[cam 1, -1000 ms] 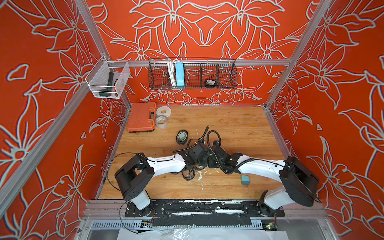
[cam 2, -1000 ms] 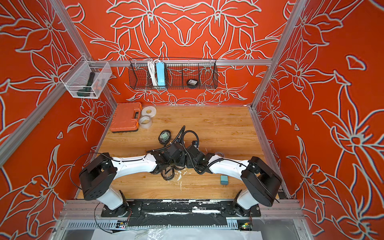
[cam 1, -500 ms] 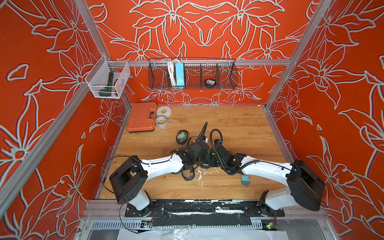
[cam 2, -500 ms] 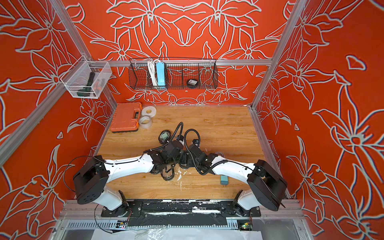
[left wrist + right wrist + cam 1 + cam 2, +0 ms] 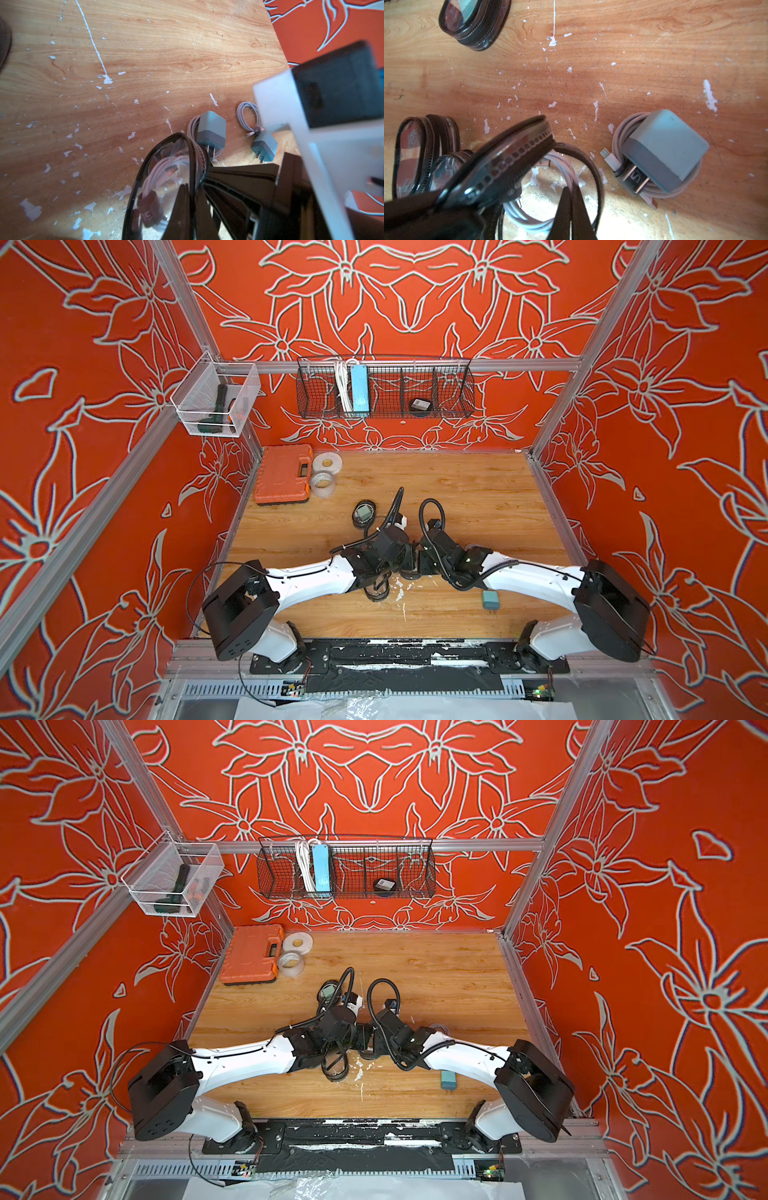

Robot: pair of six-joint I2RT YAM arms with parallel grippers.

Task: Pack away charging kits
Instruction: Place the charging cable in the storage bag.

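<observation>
My left gripper (image 5: 194, 187) is shut on the black rim of a clear oval case (image 5: 164, 187) and holds its flap open. A coiled white cable (image 5: 529, 220) lies inside this case. My right gripper (image 5: 572, 189) reaches into the case, its fingers pinched on a strand of that coil. Just beside the case a teal plug adapter (image 5: 664, 149) sits on its own coiled cable (image 5: 618, 133). The left wrist view shows that adapter (image 5: 212, 129) and a second adapter (image 5: 265, 146) with a loose coil (image 5: 247, 116). Another adapter (image 5: 490, 599) lies alone by the right arm.
A shut case (image 5: 364, 513) with something teal inside lies further back, and another case (image 5: 425, 155) lies beside the held one. The wire basket (image 5: 457, 383) on the back wall holds a blue power strip (image 5: 358, 387) and a case (image 5: 419, 405). An orange toolbox (image 5: 284, 473) and tape rolls (image 5: 327, 462) sit back left.
Both arms have shifted only a little, keeping the wrists and the held case near the middle of the table. The wrists stay close together.
</observation>
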